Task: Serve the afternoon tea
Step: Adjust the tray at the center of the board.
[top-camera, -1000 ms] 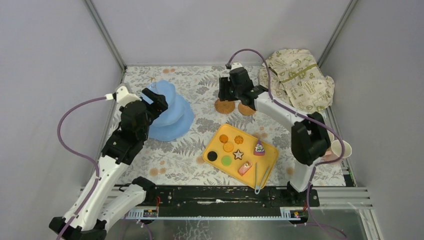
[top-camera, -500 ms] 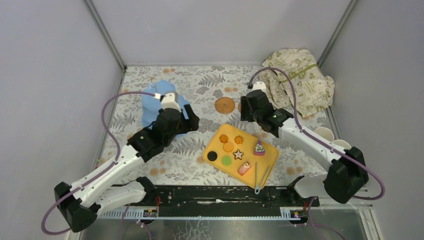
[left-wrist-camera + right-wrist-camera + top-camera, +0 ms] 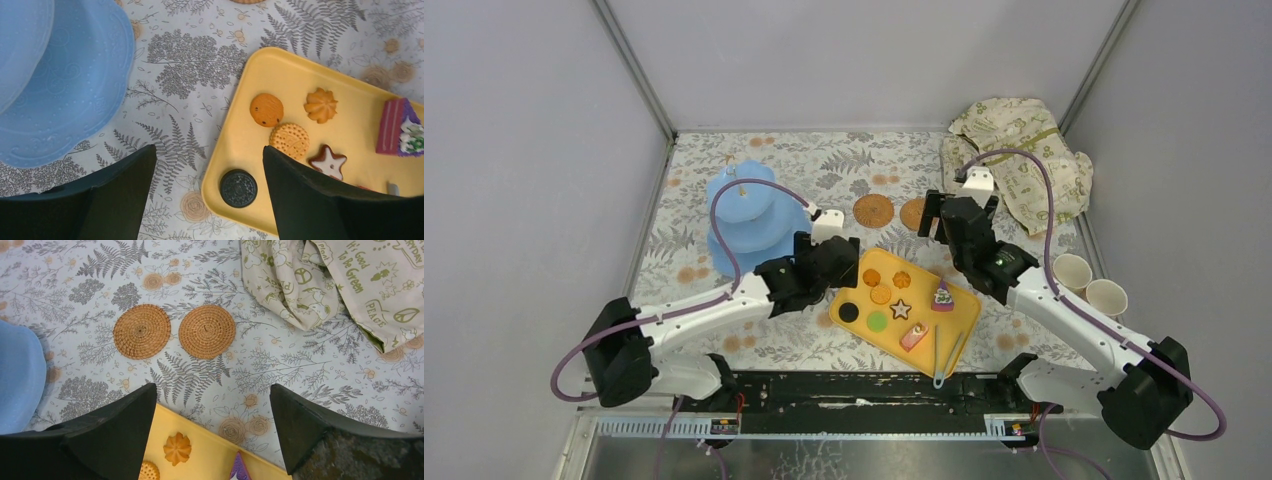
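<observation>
A: Tea set, where?
B: Blue stand [image 3: 746,215] is back left on the table [image 3: 824,165]. Biscuits [image 3: 266,109] lie on the yellow tray [image 3: 280,70], centre front. Two coasters [image 3: 142,331] sit side by side behind the tray, and two cups [image 3: 1072,269] are at the right edge.
A: Any text?
B: Only on the cloth [image 3: 350,285]: "To Be Green", "PEACE".
A: Arms?
B: My left arm is stretched low, and my left gripper [image 3: 209,155] points down over the tray's left rim, jaws wide, holding nothing. My right gripper [image 3: 212,390] is above the gap between coasters and tray, also spread and empty.
</observation>
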Action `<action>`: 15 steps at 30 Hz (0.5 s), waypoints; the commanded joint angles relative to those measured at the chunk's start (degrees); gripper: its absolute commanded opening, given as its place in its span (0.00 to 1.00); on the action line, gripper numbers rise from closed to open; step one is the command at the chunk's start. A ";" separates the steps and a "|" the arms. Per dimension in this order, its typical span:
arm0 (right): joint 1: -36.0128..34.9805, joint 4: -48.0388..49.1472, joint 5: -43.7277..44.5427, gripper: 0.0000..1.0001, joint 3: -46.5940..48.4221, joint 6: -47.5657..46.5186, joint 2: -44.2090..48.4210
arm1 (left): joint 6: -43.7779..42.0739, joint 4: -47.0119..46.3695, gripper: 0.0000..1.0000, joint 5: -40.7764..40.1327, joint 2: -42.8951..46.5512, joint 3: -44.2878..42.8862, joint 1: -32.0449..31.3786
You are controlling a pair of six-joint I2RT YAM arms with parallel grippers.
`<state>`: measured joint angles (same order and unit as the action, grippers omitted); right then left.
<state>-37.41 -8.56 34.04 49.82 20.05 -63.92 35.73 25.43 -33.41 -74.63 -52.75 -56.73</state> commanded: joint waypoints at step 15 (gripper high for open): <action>-0.12 -15.22 1.95 0.72 -1.92 9.53 5.96 | -5.93 -13.65 0.61 10.88 -17.22 -2.70 6.08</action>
<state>-37.41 -21.15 35.03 47.81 27.18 -60.10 31.62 16.43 -24.56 -89.17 -52.80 -51.68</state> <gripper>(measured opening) 0.722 0.620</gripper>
